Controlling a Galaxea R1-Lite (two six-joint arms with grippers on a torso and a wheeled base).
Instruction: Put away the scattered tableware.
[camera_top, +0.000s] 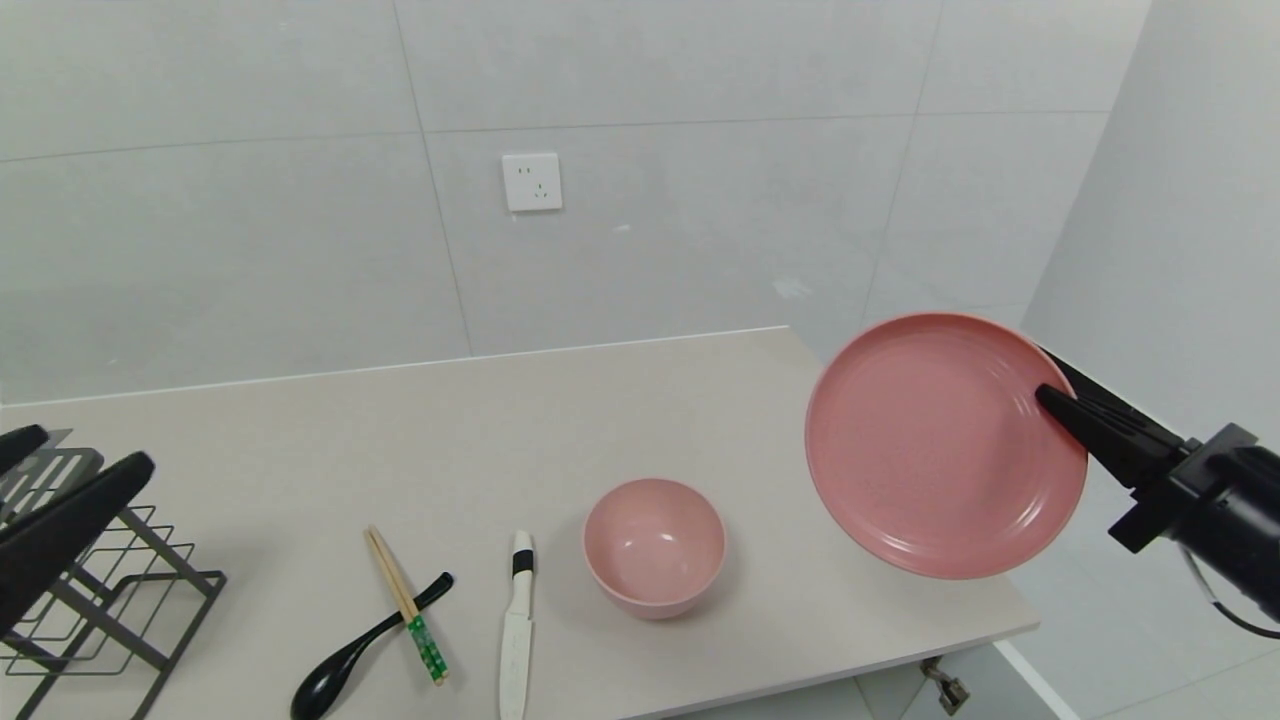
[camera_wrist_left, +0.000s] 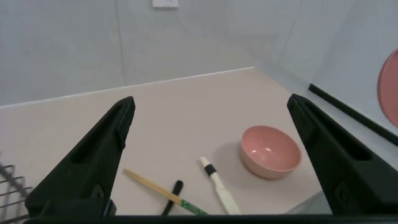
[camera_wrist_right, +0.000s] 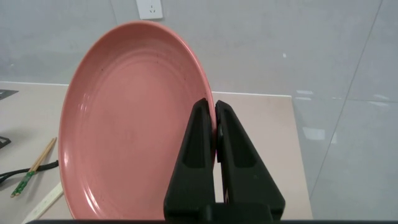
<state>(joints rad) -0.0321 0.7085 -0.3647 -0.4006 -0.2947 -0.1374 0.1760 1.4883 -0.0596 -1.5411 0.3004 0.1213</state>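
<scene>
Pinching the rim of the pink plate (camera_top: 930, 450) between closed jaws, the right gripper (camera_top: 1048, 398) holds it tilted in the air, well apart from the wire dish rack (camera_top: 180, 570) across the counter (camera_top: 500, 420), by which the left gripper (camera_top: 85, 452) hangs open.

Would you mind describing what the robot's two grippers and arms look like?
Both grippers are matte black with no visible markings. The left gripper has two long fingers that taper from broad bases to narrow tips. The right gripper has the same wedge-shaped fingers, mounted on a boxy black wrist block, and a thin black cable loops beneath the arm.
</scene>
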